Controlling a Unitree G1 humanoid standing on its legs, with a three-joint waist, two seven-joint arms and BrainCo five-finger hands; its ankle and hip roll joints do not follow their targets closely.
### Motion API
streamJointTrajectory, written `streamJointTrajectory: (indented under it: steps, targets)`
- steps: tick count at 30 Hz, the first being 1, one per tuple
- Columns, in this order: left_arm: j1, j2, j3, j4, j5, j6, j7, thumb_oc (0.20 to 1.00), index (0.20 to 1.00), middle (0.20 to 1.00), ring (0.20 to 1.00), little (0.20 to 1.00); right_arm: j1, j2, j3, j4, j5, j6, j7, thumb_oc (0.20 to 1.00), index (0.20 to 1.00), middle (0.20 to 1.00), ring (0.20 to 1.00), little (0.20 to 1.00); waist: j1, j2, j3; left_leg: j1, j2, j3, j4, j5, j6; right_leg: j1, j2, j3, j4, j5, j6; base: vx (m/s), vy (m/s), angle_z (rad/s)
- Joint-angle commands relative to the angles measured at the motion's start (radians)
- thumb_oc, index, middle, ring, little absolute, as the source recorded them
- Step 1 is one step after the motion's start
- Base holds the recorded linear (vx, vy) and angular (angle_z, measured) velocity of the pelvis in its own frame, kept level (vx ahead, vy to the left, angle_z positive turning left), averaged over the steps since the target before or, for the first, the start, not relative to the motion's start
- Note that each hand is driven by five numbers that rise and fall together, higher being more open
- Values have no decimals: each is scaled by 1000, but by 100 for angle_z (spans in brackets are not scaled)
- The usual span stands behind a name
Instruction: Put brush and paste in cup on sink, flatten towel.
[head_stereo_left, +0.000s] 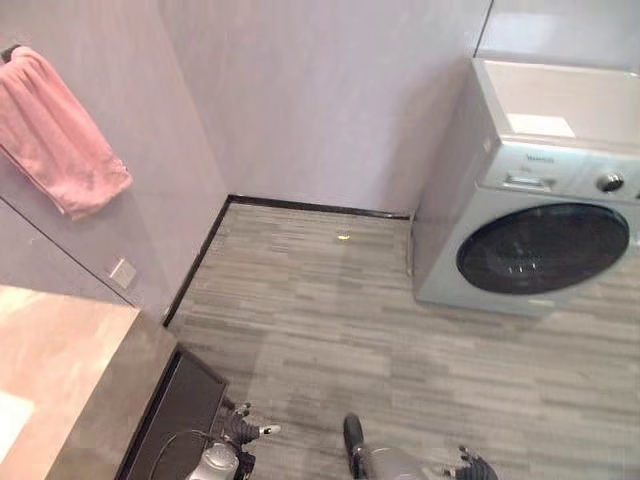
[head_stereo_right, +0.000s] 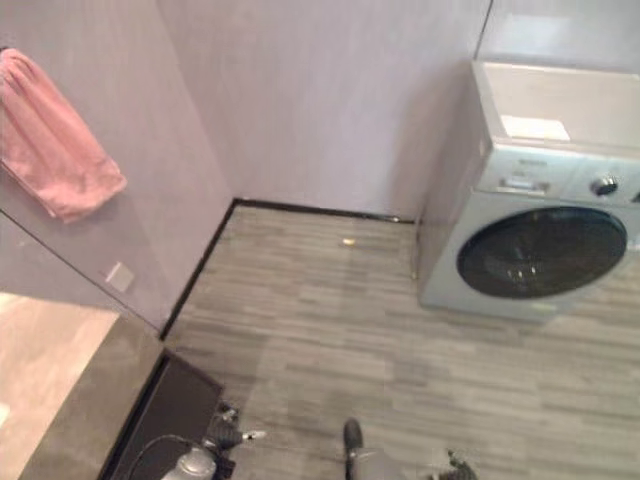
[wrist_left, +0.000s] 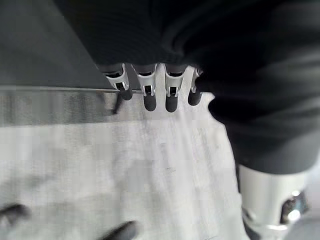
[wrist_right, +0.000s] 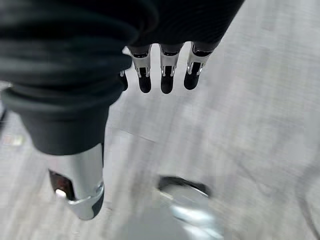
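Note:
A pink towel (head_stereo_left: 55, 130) hangs folded and fairly smooth from a rail high on the left wall. The stone sink counter (head_stereo_left: 60, 370) shows at the lower left. My left hand (wrist_left: 170, 95) hangs low beside the counter, over the floor, with its fingers straight and holding nothing. My right hand (wrist_right: 165, 80) also hangs over the floor, fingers straight and empty. In the left eye view both hands sit at the bottom edge, the left hand (head_stereo_left: 243, 430) near the counter's base and the right hand (head_stereo_left: 472, 466) further right.
A front-loading washing machine (head_stereo_left: 540, 200) stands against the right wall. A dark cabinet side (head_stereo_left: 180, 410) runs under the counter. A small wall socket (head_stereo_left: 122, 272) sits below the towel. Grey plank floor (head_stereo_left: 330, 320) spreads between the counter and the machine.

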Motion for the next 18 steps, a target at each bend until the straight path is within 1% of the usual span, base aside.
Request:
streamJointTrajectory:
  steps: [1,2,3,4,5,6,7,8,9,11,12,13,14,15,16,17,18]
  targets:
    - [-67,62,-11,-68,0,-14,3,1000,1000,1000,1000,1000,-2,-66,13,-88,0,-22,-19,1000,1000,1000,1000,1000,14,-64,105,25,-35,93,-11,301,113,-13,-8,85,11,62,53,360,-255,38]
    - [-81,67,-19,-75,6,-14,4,1000,1000,1000,1000,1000,-15,-76,13,-88,-4,-21,-23,1000,1000,1000,1000,1000,34,-74,117,-55,-36,131,-33,253,126,24,-13,92,0,49,53,386,-168,-13]
    - [-87,69,-22,-83,2,-14,9,1000,1000,1000,1000,1000,-19,-82,9,-84,-4,-20,-29,1000,1000,1000,1000,1000,50,-78,120,-118,-42,174,-79,215,132,63,-14,88,-16,38,60,436,-95,-27]
    - [-83,75,-20,-99,-2,-13,10,1000,1000,1000,1000,1000,-13,-87,1,-80,-7,-18,-32,1000,1000,1000,1000,1000,64,-82,119,-164,-38,212,-113,194,135,92,-19,85,-27,24,67,427,-38,-10]
    - [-82,76,-22,-104,-2,-13,7,1000,1000,1000,1000,1000,-12,-88,-4,-78,-8,-16,-35,1000,1000,1000,1000,1000,67,-81,113,-193,-12,273,-185,201,135,107,-23,77,-39,13,73,458,-8,-7]
    - [-89,76,-35,-105,11,-11,2,1000,1000,1000,1000,1000,-8,-90,-9,-73,-10,-15,-39,1000,1000,1000,1000,1000,71,-76,111,-228,31,367,-280,209,133,143,-22,61,-47,-12,78,695,72,14]
    - [-116,85,-53,-100,50,-5,-5,1000,1000,1000,1000,1000,-5,-89,-8,-66,-25,-12,-37,1000,1000,1000,1000,1000,83,-59,100,-238,43,439,-473,238,132,206,-9,45,-42,-56,89,820,129,15]
    - [-127,92,-54,-101,58,-5,1,1000,1000,1000,1000,1000,-1,-89,-3,-65,-38,-10,-39,1000,1000,1000,1000,1000,88,-46,93,-248,47,442,-543,264,113,233,6,51,-36,-81,100,779,131,14]
    - [-133,95,-53,-104,62,-4,4,1000,1000,1000,1000,1000,-9,-89,2,-62,-48,-5,-38,1000,1000,1000,1000,1000,96,-45,89,-241,55,447,-601,309,120,255,6,49,-26,-85,103,392,65,14]
    - [-137,98,-54,-107,70,1,3,1000,1000,1000,1000,1000,-16,-89,5,-66,-56,0,-36,1000,1000,1000,1000,1000,96,-49,85,-227,55,447,-589,301,126,268,-2,49,-11,-80,109,417,85,-16]
    - [-132,106,-70,-124,80,-5,-2,1000,1000,1000,1000,1000,-46,-64,28,-28,-68,0,-27,1000,1000,1000,1000,1000,109,-80,73,-221,16,441,-490,210,173,291,-51,67,56,-12,151,829,299,-41]
    - [-119,114,-71,-137,85,-7,-4,1000,1000,1000,1000,1000,-37,-51,25,-26,-74,1,-14,1000,1000,1000,1000,1000,107,-89,61,-171,-21,472,-534,181,207,252,-75,86,184,118,207,711,304,-59]
    - [-118,113,-73,-137,85,-7,-4,1000,1000,1000,1000,1000,-35,-51,24,-25,-74,1,-14,1000,1000,1000,1000,1000,103,-95,60,-163,-38,459,-534,159,203,259,-87,86,192,101,216,467,270,-58]
    - [-105,118,-67,-155,81,-6,-6,1000,1000,1000,1000,1000,-33,-43,27,-25,-78,2,-6,1000,1000,1000,1000,1000,112,-87,56,-144,-43,469,-553,166,228,223,-87,91,282,208,228,296,201,-45]
    - [-100,124,-68,-177,77,-4,-9,1000,1000,1000,1000,1000,-32,-40,28,-30,-80,4,-2,1000,1000,1000,1000,1000,112,-75,59,-115,-49,457,-574,158,240,181,-96,78,361,245,233,415,270,-16]
    - [-94,131,-71,-191,79,-2,-12,1000,1000,1000,1000,1000,-32,-35,35,-39,-84,6,6,1000,1000,1000,1000,1000,111,-63,67,-82,-56,446,-592,150,253,155,-107,55,420,266,234,418,261,10]
    - [-85,131,-75,-199,83,-1,-17,1000,1000,1000,1000,1000,-26,-30,39,-41,-89,8,10,1000,1000,1000,1000,1000,106,-55,73,-52,-64,432,-603,132,263,128,-118,38,460,254,231,602,259,42]
